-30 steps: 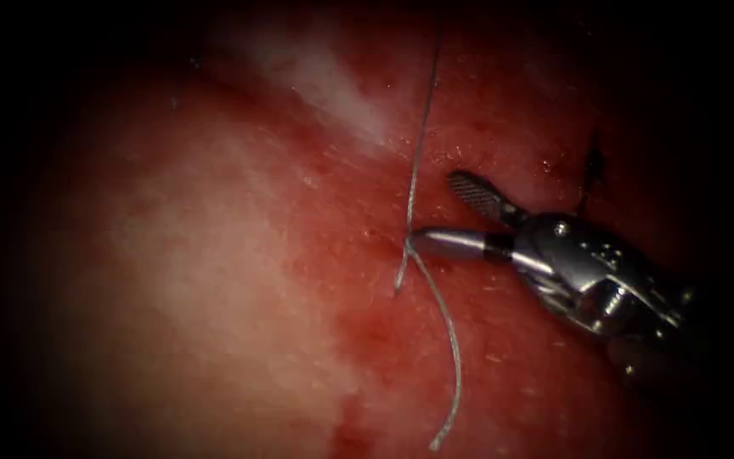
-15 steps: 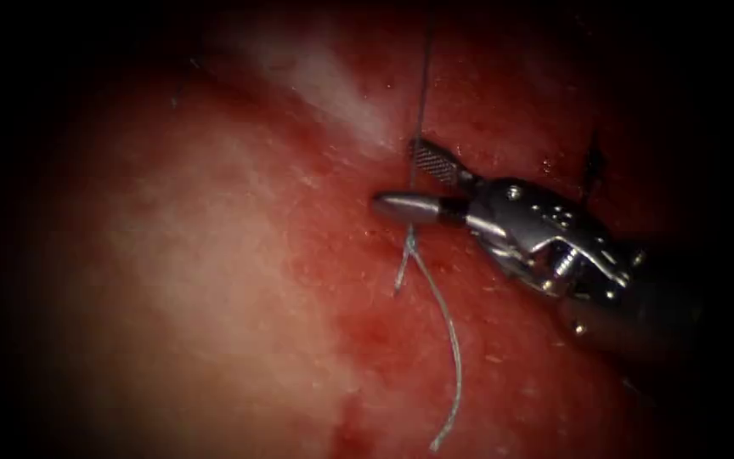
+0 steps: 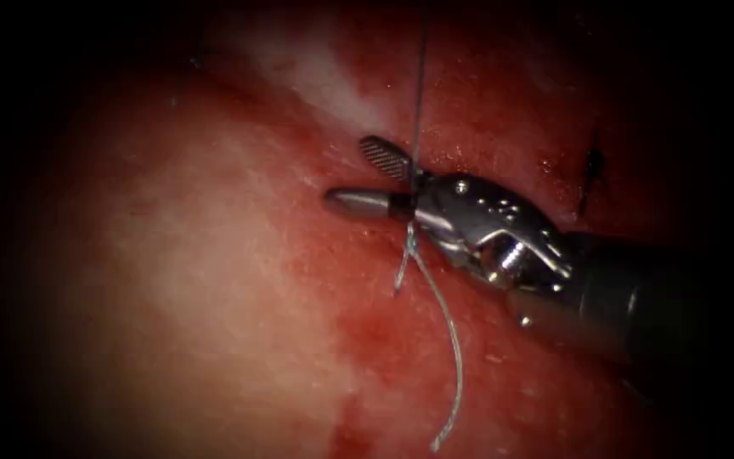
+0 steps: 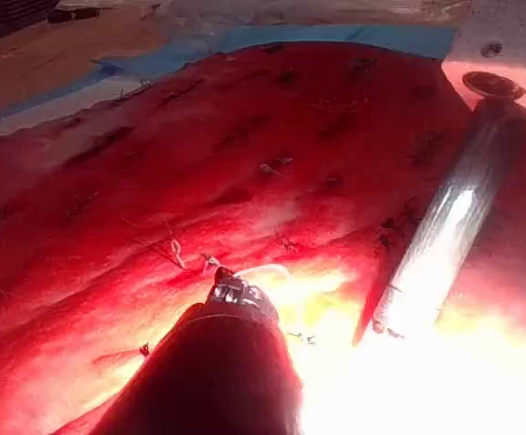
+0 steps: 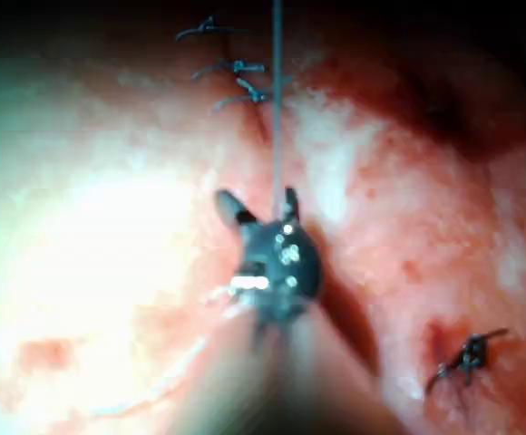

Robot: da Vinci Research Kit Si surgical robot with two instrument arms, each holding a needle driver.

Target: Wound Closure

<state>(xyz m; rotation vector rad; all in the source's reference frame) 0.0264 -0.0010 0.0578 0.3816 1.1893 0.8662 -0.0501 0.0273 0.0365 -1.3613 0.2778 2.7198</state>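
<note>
Just one tool (image 3: 365, 180), open astride one thread (image 3: 419, 93)

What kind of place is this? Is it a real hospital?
Probably a practice bench, not a hospital. A slab of tissue lies on blue sheeting. Finished stitches cross it, and the right gripper, jaws open around a taut thread, works there.

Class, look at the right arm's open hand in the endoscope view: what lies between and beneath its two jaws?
The taut thread runs between the jaws of the right hand, down to a knot on the tissue. The tissue directly beneath the hand's body is covered.
</note>
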